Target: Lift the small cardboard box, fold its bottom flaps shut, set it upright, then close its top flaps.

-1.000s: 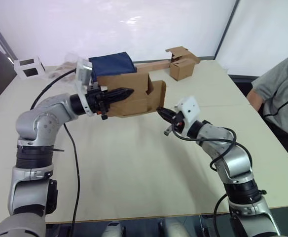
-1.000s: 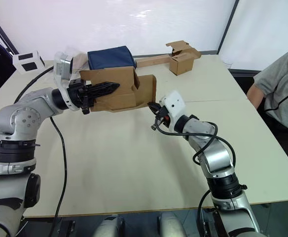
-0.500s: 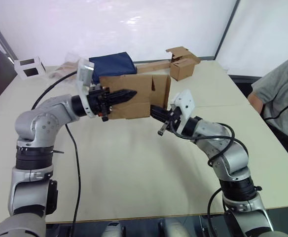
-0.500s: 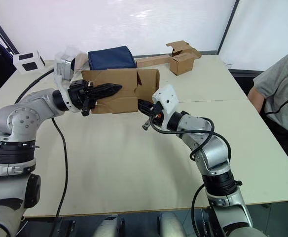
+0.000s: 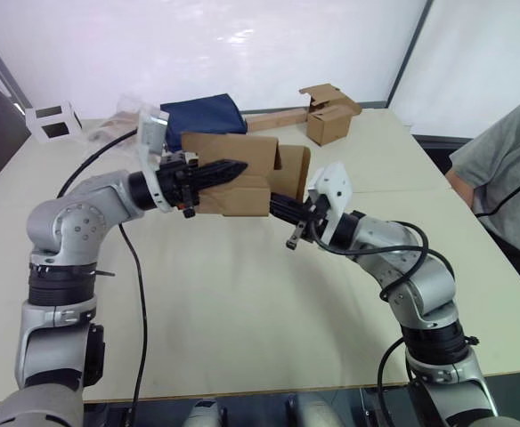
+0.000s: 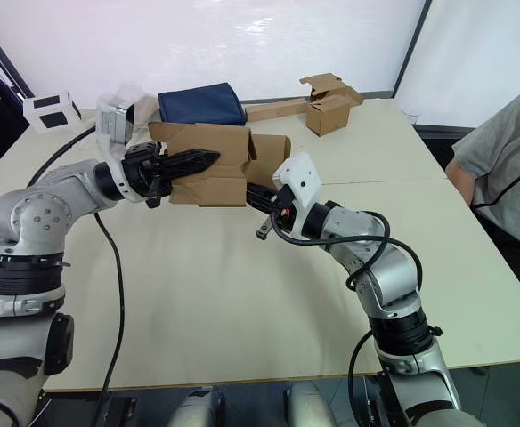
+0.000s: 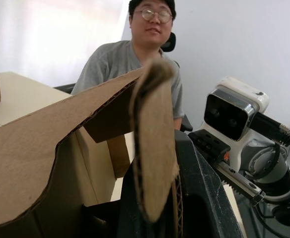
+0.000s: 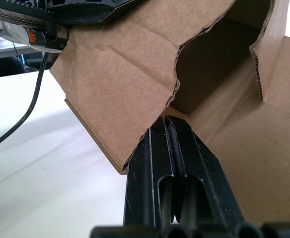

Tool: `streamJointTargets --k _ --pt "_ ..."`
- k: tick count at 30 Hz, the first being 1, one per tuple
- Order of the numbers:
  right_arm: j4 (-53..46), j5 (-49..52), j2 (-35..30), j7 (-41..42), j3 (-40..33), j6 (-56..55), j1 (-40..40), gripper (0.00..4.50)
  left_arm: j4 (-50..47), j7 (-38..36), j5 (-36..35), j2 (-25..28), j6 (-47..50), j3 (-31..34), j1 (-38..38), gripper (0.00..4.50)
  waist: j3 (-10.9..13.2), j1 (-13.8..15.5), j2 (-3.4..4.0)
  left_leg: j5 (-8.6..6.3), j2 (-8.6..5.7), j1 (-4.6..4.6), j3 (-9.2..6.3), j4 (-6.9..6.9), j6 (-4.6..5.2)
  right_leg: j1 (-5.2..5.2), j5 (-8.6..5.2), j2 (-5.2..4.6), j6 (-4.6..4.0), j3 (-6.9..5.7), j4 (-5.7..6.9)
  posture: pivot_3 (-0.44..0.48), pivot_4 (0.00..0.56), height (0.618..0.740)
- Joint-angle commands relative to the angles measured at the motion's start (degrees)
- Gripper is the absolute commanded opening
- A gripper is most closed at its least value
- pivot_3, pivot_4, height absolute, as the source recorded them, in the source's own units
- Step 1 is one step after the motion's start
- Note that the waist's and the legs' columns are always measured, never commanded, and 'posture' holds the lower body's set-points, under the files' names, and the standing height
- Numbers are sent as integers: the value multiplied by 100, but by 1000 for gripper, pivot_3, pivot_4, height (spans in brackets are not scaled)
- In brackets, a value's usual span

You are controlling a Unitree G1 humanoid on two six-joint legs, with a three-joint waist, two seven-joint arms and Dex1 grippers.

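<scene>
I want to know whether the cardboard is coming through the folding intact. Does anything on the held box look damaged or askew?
Yes. The small cardboard box, clamped in the left gripper, has ragged, wavy-cut flap edges. Its flaps splay at uneven angles rather than lying flat where the right gripper pushes.

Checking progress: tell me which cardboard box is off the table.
The small cardboard box, held up by the left gripper with the right gripper underneath; the other box sits on the table's far edge.

Navy bundle (image 6: 201, 103), ragged box (image 6: 330, 108) (far edge).
</scene>
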Motion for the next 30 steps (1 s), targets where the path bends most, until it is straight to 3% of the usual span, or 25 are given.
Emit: streamJointTargets --k 1,11,18,22,27,30 --pt "-203 323 15 -9 -283 26 61 0 -200 -15 -182 36 38 187 -1 35 0 3 0 0 0 0 0 0 0 0 0 0 0 0 0 0 150 740" --pt "-151 1979 113 -111 -1428 771 545 0 -273 -81 -313 145 176 175 79 35 0 4 0 0 0 0 0 -1 1 1 0 0 0 0 0 0 150 740" --pt "796 3757 456 -723 -2843 1015 390 0 -257 -71 -509 152 362 239 17 35 0 14 0 0 0 0 1 0 1 2 0 -1 0 0 0 0 150 740" --pt "1326 4138 658 -1006 -3154 896 321 1039 -380 135 -921 68 685 381 43 0 1 -6 2 -1 1 0 1 -2 1 1 0 1 0 0 0 0 150 740" --pt "1601 4668 999 -1169 -3178 929 291 3144 -422 475 -1393 -31 1006 590 18 0 1 -15 4 -1 4 2 2 -3 2 -1 0 4 0 2 2 0 150 740" --pt "1697 5253 1236 -1317 -3247 1023 266 4142 -442 552 -1500 -26 1079 608 13 0 2 -2 5 -1 3 2 3 -3 2 -1 0 2 0 3 2 0 150 740"
